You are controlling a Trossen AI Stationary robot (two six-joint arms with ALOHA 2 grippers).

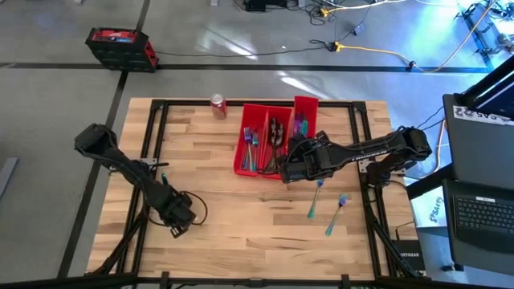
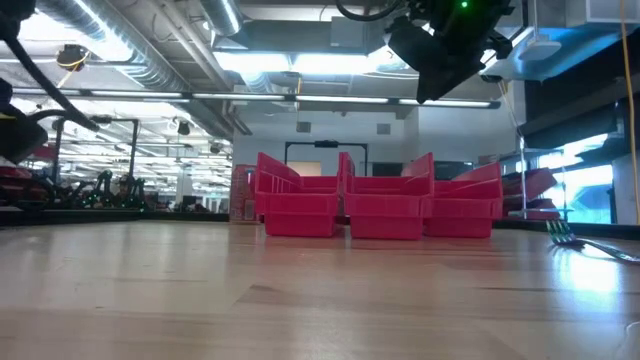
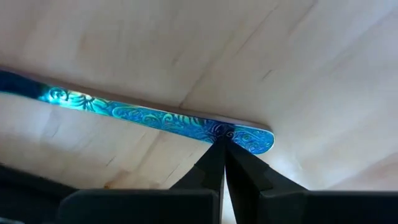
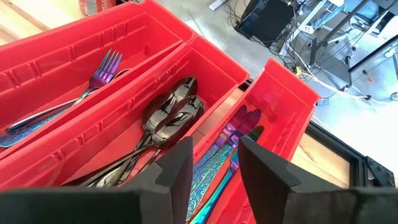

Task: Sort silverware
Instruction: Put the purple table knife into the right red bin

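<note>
Your left hand (image 3: 222, 144) sits low over the tabletop (image 1: 241, 225), fingers pinched together on the end of an iridescent blue handle (image 3: 155, 117) lying flat on the wood. Your right hand (image 4: 214, 163) hovers over the red bins (image 4: 155, 93), fingers partly apart and empty. Below it lie spoons (image 4: 165, 121), with forks (image 4: 102, 74) in the neighbouring bin. Two more forks (image 1: 328, 209) rest just beside that hand.

Robotics lab: exposed ceiling ducts (image 2: 120, 40), floor cables (image 1: 361, 48), laptop (image 1: 482, 213) beside the wooden tabletop (image 1: 241, 217).
</note>
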